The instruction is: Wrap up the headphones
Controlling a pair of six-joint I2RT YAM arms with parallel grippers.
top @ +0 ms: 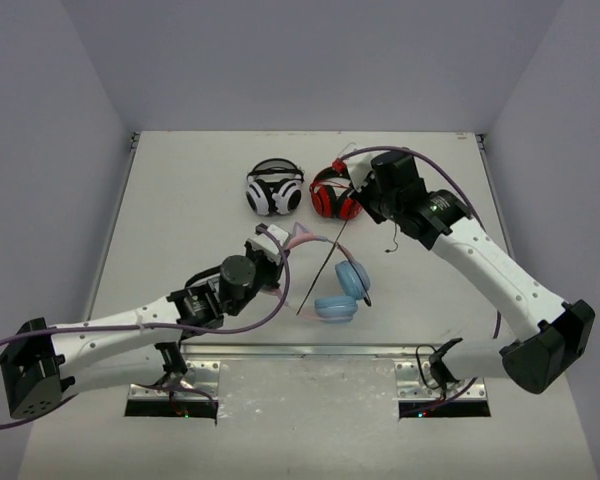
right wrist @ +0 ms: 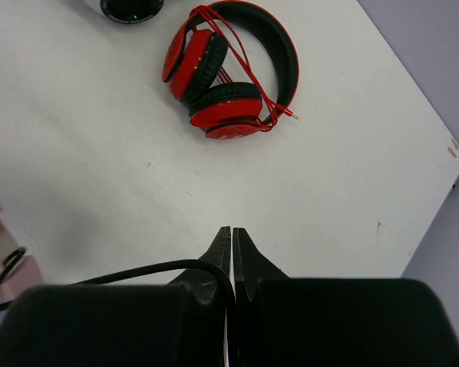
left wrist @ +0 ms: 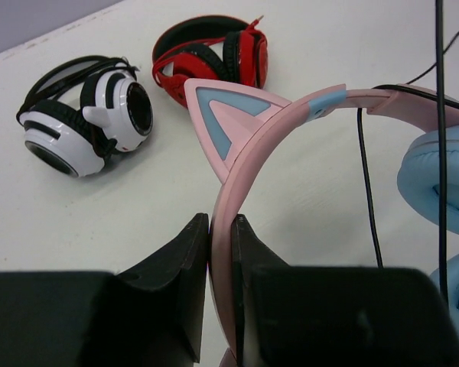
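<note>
Behind headphones (top: 336,308): white set (top: 274,190), red set (top: 333,198); left jaws pinch headband (left wrist: 237,199), right jaws cable (right wrist: 138,270).

Left arm (top: 110,335) and right arm (top: 490,265) reach forward, jaws clamped.

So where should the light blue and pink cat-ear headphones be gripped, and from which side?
Take the thin pink headband, just beside the cat ear, coming from the side away from the light blue ear cups. The band is flat and narrow, so jaws close across its faces, as the left gripper shows; the padded cups look too bulky. The right gripper pinches the black cable.
</note>
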